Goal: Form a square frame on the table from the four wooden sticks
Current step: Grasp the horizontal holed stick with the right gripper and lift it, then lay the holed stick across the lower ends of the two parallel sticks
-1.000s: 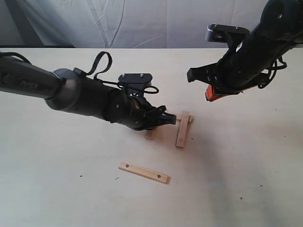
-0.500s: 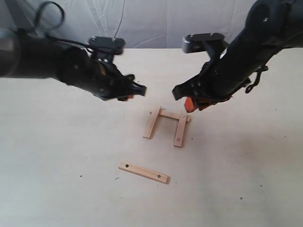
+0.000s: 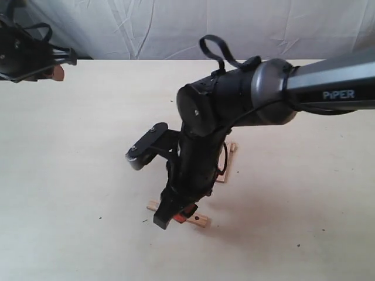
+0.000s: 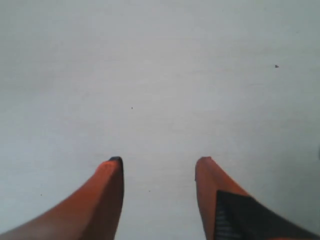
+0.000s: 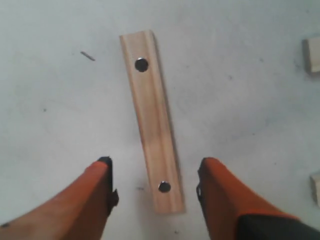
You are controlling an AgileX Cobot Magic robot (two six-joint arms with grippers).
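Observation:
One loose wooden stick [image 5: 150, 115], with a dark hole near each end, lies flat on the table [image 3: 70, 175]. My right gripper [image 5: 157, 162] hangs open just above it, an orange finger on either side of its near end, touching nothing. In the exterior view the right gripper [image 3: 179, 215] covers the middle of that stick [image 3: 202, 221]. The right arm hides most of the other sticks; one of them [image 3: 228, 167] shows behind it. My left gripper [image 4: 160, 160] is open and empty over bare table, at the far left [image 3: 57, 69].
The ends of two other sticks [image 5: 313, 55] [image 5: 316, 187] show at the edge of the right wrist view. A white cloth backdrop [image 3: 176, 26] hangs behind the table's far edge.
The left arm has pulled back from the three joined sticks to the far left. The right arm has swung down across the middle to the loose stick.

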